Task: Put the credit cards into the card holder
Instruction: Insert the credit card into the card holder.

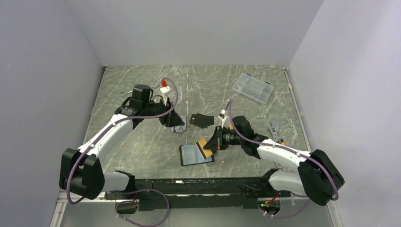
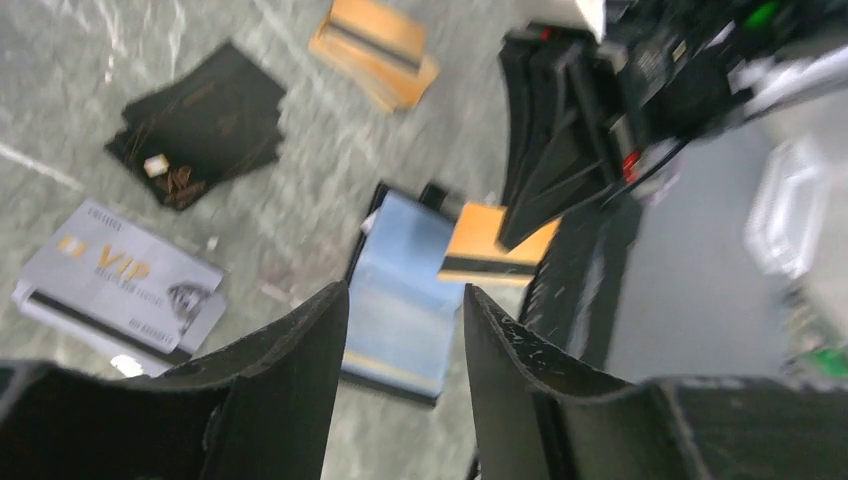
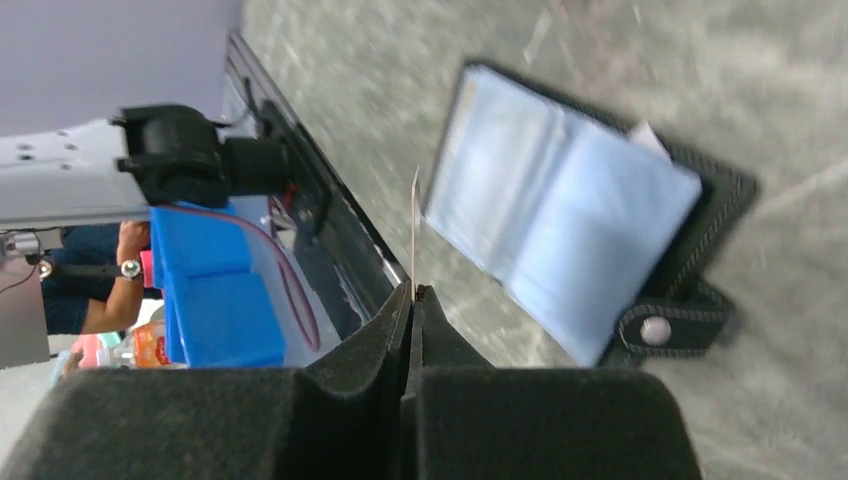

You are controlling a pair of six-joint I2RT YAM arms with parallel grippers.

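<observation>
1. At the near middle of the table, the card holder lies unfolded. Its pale blue pockets face up and its snap tab is flat, so a card can be slid in from above.
2. Just over its far right corner, your right fingers are pinched fully shut on one credit card. They grip it near one edge and it sticks out ahead of them, probably to keep its free edge clear for a pocket mouth.
3. Your left fingers stand about half open with nothing between them. They hover farther back on the table, near a grey VIP card.
4. The other credit cards lie stacked on the table apart from the holder, near a flat black piece.
5. The holder's pockets look mostly bare. A thin tan strip along one edge may be a card already inside, but you cannot tell.
6. At the far right, a clear compartment box sits closed, and its contents are too small to make out.
</observation>
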